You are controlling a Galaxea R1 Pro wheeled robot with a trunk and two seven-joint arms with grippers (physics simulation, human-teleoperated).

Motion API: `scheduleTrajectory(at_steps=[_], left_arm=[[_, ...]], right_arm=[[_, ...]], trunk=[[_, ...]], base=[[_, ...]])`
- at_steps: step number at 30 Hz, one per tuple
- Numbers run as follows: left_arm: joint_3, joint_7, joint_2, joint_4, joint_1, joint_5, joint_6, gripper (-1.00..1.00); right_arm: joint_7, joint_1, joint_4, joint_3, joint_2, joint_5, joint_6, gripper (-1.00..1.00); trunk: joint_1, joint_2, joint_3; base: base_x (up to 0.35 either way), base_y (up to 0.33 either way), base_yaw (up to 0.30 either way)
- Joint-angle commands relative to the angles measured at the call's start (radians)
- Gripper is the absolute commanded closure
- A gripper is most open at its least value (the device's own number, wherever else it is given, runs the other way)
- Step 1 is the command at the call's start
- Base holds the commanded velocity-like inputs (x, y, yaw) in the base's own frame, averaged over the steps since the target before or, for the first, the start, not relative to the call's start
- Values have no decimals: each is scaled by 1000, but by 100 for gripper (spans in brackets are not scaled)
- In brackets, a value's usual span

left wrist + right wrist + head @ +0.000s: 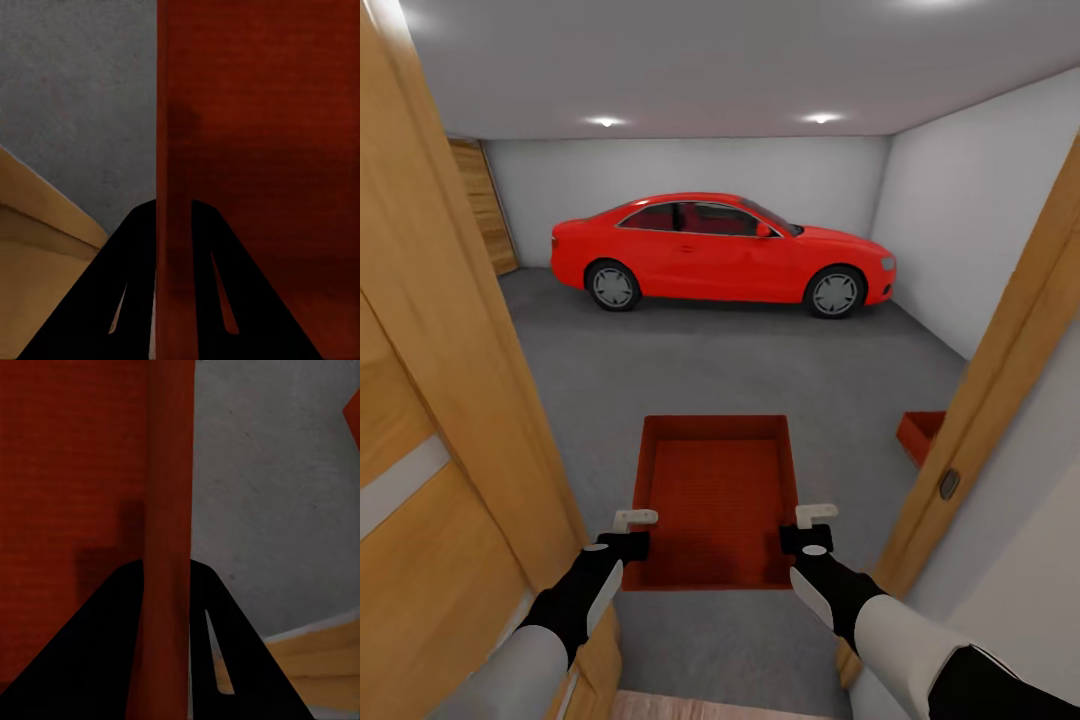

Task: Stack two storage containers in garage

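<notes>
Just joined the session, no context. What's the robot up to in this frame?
It stands in the doorway to the garage, carrying one storage container between both arms. The left claw and right claw are each shut on a side wall. Part of the second container sits on the grey floor ahead to the right, behind the door frame. A red car is parked at the back.

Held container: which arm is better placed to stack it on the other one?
Right, marginally. Both claws, left and right, grip the held container; the other container lies on the floor on the robot's right.
</notes>
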Motion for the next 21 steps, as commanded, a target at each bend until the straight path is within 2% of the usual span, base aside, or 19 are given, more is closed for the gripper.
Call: scheduleTrajectory(at_steps=[1, 8, 12, 14, 21], left_arm=[[-20, 10, 1, -2, 0, 20, 4, 100], [-20, 10, 1, -2, 0, 20, 4, 100], [-21, 11, 1, -1, 0, 19, 3, 100], [-21, 13, 1, -1, 0, 18, 2, 100], [-21, 19, 0, -2, 0, 18, 2, 100]], right_arm=[[-72, -2, 17, 20, -32, -19, 0, 100], [-73, -2, 17, 20, -32, -20, 0, 100], [-93, -2, 17, 20, -32, -20, 0, 100], [-100, -2, 17, 20, -32, -21, -1, 100], [-101, -2, 17, 20, -32, -21, -2, 100]], trunk=[[1, -2, -2], [1, -2, -2], [1, -2, -2], [1, -2, -2], [1, -2, -2]], base=[[190, 176, 0], [191, 175, -11], [166, 109, -161], [78, 23, -189], [6, 2, -19]])
